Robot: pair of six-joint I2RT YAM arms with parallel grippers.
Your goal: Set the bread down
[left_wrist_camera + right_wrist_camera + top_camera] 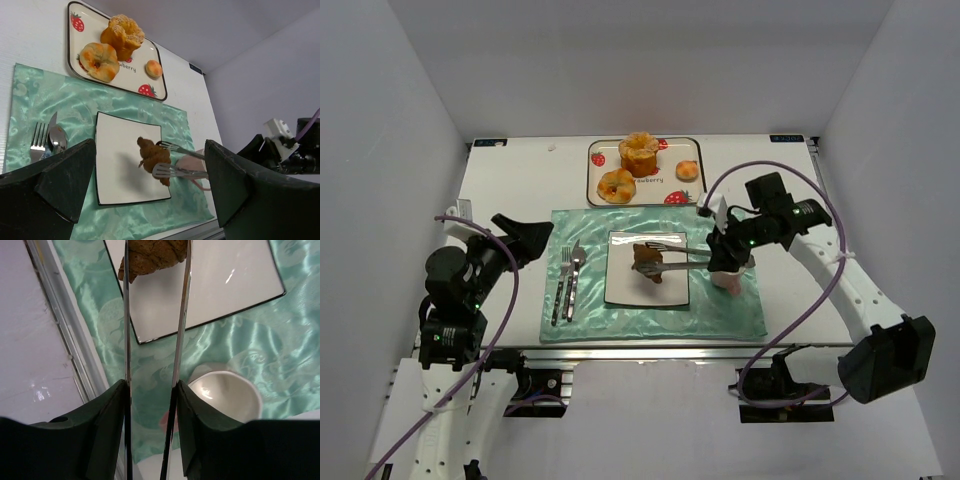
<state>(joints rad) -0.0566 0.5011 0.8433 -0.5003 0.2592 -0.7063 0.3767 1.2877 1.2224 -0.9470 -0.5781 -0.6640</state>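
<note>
- Left gripper (532, 232): the fingers are spread wide with nothing between them. It is parked at the left edge of the green placemat (720, 310), well apart from the work, and in my judgement it is kept there to stay out of the way.
- Cutlery (568, 280): a fork, a spoon and a knife lie side by side on the placemat, just left of the plate, as in a table setting.
- Strawberry-print tray (595, 175): it sits at the back behind the placemat and carries three golden buns. None of them is the task's item.
- White square plate (675, 290): it is centred on the placemat and looks to be the intended landing spot.
- The bread (648, 262): the dark brown pastry is pinched between the tips of the tongs over the middle of the plate. From the left wrist view it appears raised above the plate and casts a shadow on it. Contact cannot be confirmed.
- Tongs (685, 257): they are slanted steeply down and reach in from the right, which keeps the arm clear of the plate.
- Right gripper (150, 395): it is pressed together on both tong arms, and that pressure keeps the tongs clamped on the pastry.
- Small bowl (225, 395): it sits on the placemat directly beneath the right gripper, so it is a collision risk if the gripper lowers.
</note>
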